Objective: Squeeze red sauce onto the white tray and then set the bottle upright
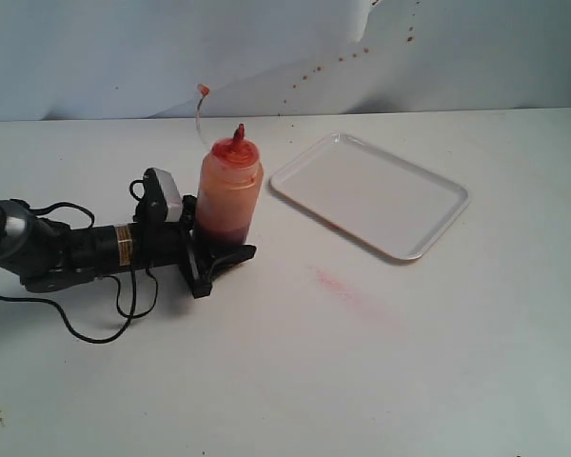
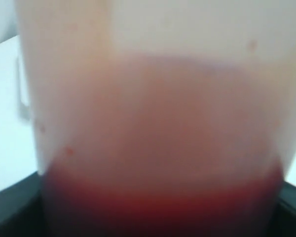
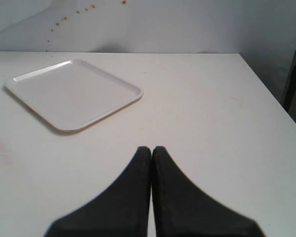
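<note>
So the left gripper (image 1: 219,250) is clamped on the base of the bottle (image 1: 230,181), which stands upright near the tray (image 1: 371,195); right gripper (image 3: 152,150) pinched shut, empty.

The exterior camera looks down across the counter (image 1: 409,362), the left wrist camera sits blurred-close against the bottle (image 2: 153,123), and the low right wrist camera shares the white tray (image 3: 74,94) with the exterior.

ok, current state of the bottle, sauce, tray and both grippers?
bottle: upright on the table, gripped near its base
red sauce: pooled in the bottle's bottom
white tray: flat on the table, no sauce visible
left gripper: shut on the bottle
right gripper: shut, empty
</note>
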